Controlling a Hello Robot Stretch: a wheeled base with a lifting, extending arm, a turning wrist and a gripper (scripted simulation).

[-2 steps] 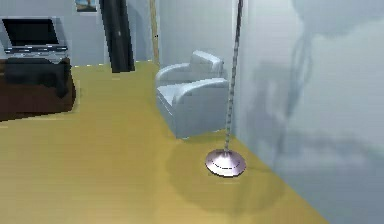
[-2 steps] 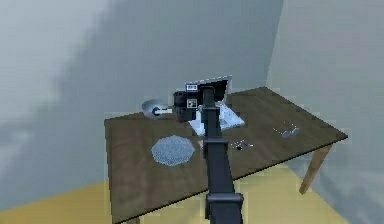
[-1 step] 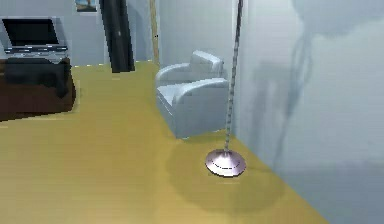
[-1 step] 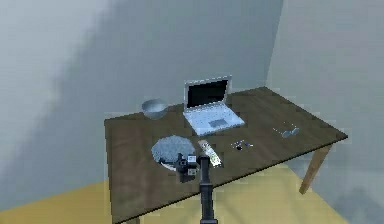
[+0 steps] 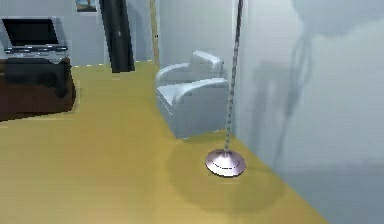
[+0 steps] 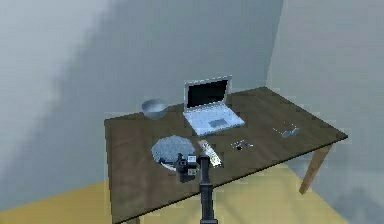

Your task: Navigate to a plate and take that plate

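On table (image 6: 290,108): one plate (image 6: 166,148); one laptop (image 6: 211,106)

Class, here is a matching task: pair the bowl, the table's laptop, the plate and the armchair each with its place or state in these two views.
Things:
1 bowl
2 laptop
3 plate
4 armchair

Places or states:
A beside the floor lamp, on yellow floor
B on the table, right by the pincer
C mid-table, lid up
D near the table's far edge, left of the laptop in the arm side view

Pairs: 1-D, 2-C, 3-B, 4-A.
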